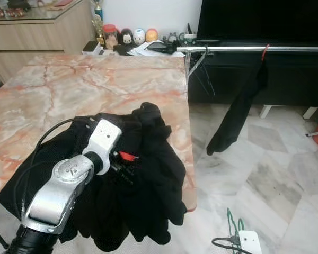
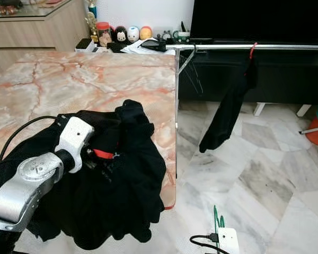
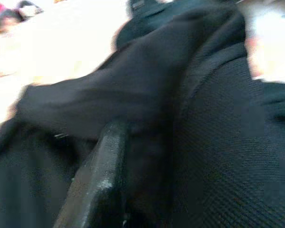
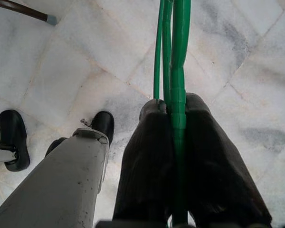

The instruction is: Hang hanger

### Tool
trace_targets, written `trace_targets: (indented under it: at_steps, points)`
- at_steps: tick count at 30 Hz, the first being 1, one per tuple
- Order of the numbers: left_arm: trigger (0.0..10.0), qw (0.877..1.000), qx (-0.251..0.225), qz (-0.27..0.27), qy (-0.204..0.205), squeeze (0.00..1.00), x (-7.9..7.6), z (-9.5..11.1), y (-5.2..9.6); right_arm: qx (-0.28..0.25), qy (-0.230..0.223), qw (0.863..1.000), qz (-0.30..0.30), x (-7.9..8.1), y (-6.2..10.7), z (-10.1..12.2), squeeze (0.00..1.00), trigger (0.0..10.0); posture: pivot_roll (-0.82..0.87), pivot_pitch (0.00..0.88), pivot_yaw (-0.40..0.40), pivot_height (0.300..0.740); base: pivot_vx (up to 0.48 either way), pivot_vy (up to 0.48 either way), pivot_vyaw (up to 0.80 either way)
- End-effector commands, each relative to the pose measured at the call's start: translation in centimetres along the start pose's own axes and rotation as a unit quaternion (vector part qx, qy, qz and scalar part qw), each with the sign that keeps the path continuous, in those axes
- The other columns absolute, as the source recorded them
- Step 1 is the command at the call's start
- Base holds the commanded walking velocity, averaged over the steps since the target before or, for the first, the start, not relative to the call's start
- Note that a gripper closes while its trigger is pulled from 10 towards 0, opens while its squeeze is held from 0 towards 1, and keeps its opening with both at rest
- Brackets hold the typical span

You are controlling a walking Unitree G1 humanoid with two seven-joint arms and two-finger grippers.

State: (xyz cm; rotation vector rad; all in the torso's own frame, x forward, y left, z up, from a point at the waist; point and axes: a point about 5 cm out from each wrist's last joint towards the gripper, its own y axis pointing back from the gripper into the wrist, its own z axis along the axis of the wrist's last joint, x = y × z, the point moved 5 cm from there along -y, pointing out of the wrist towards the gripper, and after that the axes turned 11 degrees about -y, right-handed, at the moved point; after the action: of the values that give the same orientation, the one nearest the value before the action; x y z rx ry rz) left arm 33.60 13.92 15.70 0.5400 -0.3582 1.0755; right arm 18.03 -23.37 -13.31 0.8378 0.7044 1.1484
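The left hand is buried in a heap of black clothes on the marble surface; whether its fingers are spread or clamped I cannot tell, since cloth hides them. A red hanger hook peeks out just beside it. Further right, the right hand is clenched on a green hanger, held low over the floor, its long axis running straight out along the fingers. To hang it well, I judge, the right arm should rise toward the metal rail, well apart and higher, where a black garment hangs.
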Motion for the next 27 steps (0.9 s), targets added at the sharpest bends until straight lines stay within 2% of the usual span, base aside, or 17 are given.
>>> trace_targets:
  at_steps: [1,4,6,8,14,18,23,24,27]
  points:
    - [10.0,0.998,0.023,0.049,-0.017,1.0,1.7,-0.8,-0.1,0.0,0.006,1.0,-0.001,0.0,0.0,0.2,0.0,10.0,0.19,0.0,-0.006,0.732,0.0,0.0,0.0]
    - [10.0,0.999,0.023,0.037,-0.018,1.0,1.4,-0.8,0.0,-0.001,0.006,1.0,-0.002,0.0,0.0,0.2,0.0,10.0,0.19,0.0,-0.007,0.732,0.0,0.0,0.0]
    - [10.0,0.999,0.004,-0.019,-0.033,1.0,-0.1,-0.5,0.6,-0.001,0.007,1.0,-0.002,0.0,0.0,0.2,0.0,10.0,0.19,0.0,-0.008,0.732,0.0,0.0,0.0]
    - [10.0,0.999,-0.006,-0.037,-0.032,1.0,-0.5,-0.3,1.0,-0.001,0.007,1.0,-0.002,0.0,0.0,0.2,0.0,10.0,0.2,0.0,-0.009,0.732,0.0,0.0,0.0]
    - [10.0,0.999,-0.021,-0.039,-0.007,1.0,-0.1,-0.5,1.9,-0.001,0.007,1.0,-0.002,-0.1,0.0,0.3,0.0,10.0,0.2,0.0,-0.012,0.732,0.0,0.0,0.0]
    - [10.0,0.996,-0.047,-0.073,0.033,1.0,-0.6,-0.2,3.4,-0.003,0.008,1.0,-0.002,-0.1,0.0,0.4,0.0,10.0,0.2,0.0,-0.015,0.732,0.0,0.0,0.0]
    - [10.0,0.994,-0.055,-0.089,0.043,1.0,-0.6,-0.2,4.4,-0.003,0.009,1.0,-0.001,-0.1,0.0,0.4,0.0,10.0,0.2,0.0,-0.017,0.732,0.0,0.0,0.0]
    - [10.0,0.991,-0.061,-0.11,0.055,1.0,-0.8,-0.1,5.1,-0.003,0.009,1.0,-0.001,-0.1,0.0,0.4,0.0,10.0,0.21,0.0,-0.02,0.732,0.0,0.0,0.0]
    - [10.0,0.983,-0.06,-0.164,0.057,1.0,-1.7,0.0,6.2,-0.004,0.006,1.0,-0.003,-0.2,0.0,0.5,0.0,10.0,0.21,0.0,-0.023,0.732,0.0,0.0,0.0]
